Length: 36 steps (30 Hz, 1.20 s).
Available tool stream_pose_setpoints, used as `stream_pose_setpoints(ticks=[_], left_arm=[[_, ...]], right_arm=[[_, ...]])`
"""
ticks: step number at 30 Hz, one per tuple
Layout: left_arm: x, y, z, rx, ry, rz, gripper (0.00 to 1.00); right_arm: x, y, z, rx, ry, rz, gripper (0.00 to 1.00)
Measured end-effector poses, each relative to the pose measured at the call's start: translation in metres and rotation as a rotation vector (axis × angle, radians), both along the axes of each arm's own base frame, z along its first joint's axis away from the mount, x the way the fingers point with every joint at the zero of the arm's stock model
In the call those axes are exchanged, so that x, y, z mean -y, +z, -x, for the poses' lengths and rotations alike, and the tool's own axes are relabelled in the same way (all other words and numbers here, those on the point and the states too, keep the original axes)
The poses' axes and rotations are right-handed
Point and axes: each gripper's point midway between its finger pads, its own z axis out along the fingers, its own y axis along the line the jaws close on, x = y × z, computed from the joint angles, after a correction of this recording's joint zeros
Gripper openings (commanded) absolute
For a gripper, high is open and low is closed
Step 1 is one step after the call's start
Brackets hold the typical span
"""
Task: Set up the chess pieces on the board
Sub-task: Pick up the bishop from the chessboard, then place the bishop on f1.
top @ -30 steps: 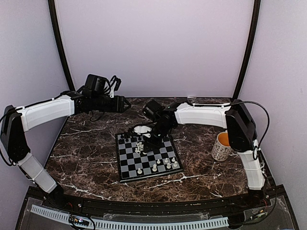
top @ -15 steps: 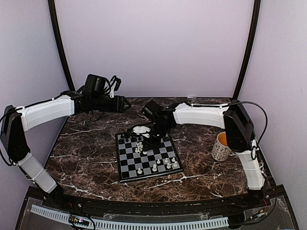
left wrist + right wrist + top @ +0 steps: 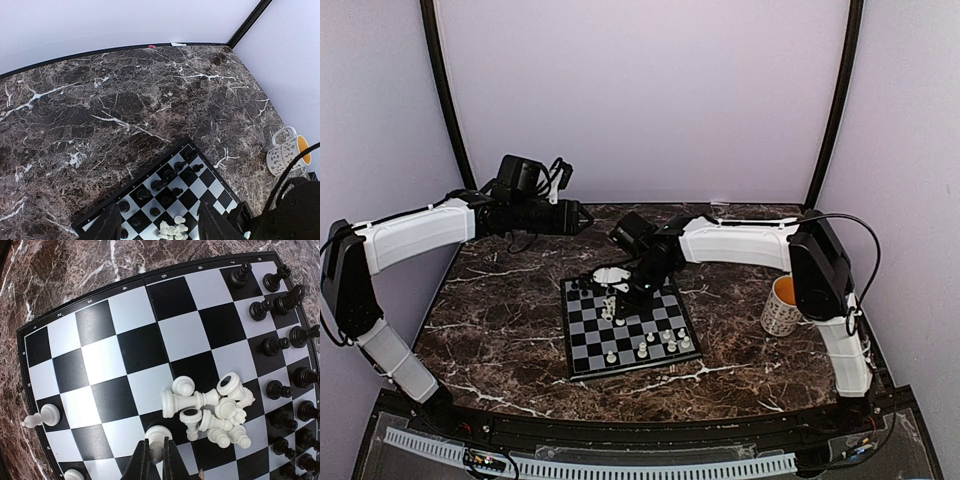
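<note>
On the marble table [image 3: 500, 330], a white piece [image 3: 158, 436] is pinched by the right gripper [image 3: 154, 456] beside the toppled white heap [image 3: 220, 415] — easily clipped and scattered, probably — left gripper [image 3: 159, 222] held open.

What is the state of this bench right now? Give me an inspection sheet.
Surface: dark brown, white-veined marble-patterned tabletop.
Job's things: small black-and-white checkerboard; black chessmen standing along one edge; heap of white chessmen toppled mid-board; a few white ones standing.
Clutter: white patterned mug with orange inside, to the right of the board and apart from it.
Grippers: right gripper over the board, shut on a white piece; left gripper open, raised, holding nothing.
Cables: black cable looping at the right arm, off the board.
Surroundings: pale plain walls, black corner posts.
</note>
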Motion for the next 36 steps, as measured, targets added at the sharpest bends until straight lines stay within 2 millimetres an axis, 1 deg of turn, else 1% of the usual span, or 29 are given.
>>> stream_pose_setpoints(ticks=[4, 10, 12, 15, 19, 24, 26, 30, 33, 36], left_arm=[[0.000, 0.000, 0.000, 0.000, 0.000, 0.000, 0.55], [0.000, 0.000, 0.000, 0.001, 0.001, -0.001, 0.55], [0.000, 0.000, 0.000, 0.001, 0.001, -0.001, 0.55], [0.000, 0.000, 0.000, 0.001, 0.002, -0.002, 0.55], [-0.001, 0.000, -0.001, 0.002, 0.004, -0.003, 0.55], [-0.001, 0.000, -0.001, 0.003, 0.007, -0.005, 0.55], [-0.002, 0.000, -0.001, 0.004, 0.009, -0.006, 0.55], [-0.002, 0.000, -0.001, 0.003, 0.010, -0.007, 0.55], [-0.002, 0.000, -0.001, 0.004, 0.009, -0.006, 0.55], [-0.002, 0.000, -0.001, 0.004, 0.009, -0.006, 0.55]], right_arm=[[0.000, 0.010, 0.010, 0.031, 0.026, 0.000, 0.02], [-0.004, 0.035, 0.026, 0.083, 0.074, -0.029, 0.02], [-0.005, 0.041, 0.034, 0.092, 0.094, -0.035, 0.02], [-0.002, 0.042, 0.045, 0.094, 0.119, -0.028, 0.02], [0.013, 0.039, 0.056, 0.091, 0.134, 0.000, 0.02], [0.048, 0.035, 0.070, 0.098, 0.133, 0.056, 0.02], [0.059, 0.034, 0.073, 0.102, 0.133, 0.070, 0.02], [0.072, 0.029, 0.078, 0.105, 0.132, 0.095, 0.02], [0.081, 0.021, 0.083, 0.096, 0.135, 0.117, 0.03], [0.086, 0.013, 0.085, 0.088, 0.137, 0.132, 0.03]])
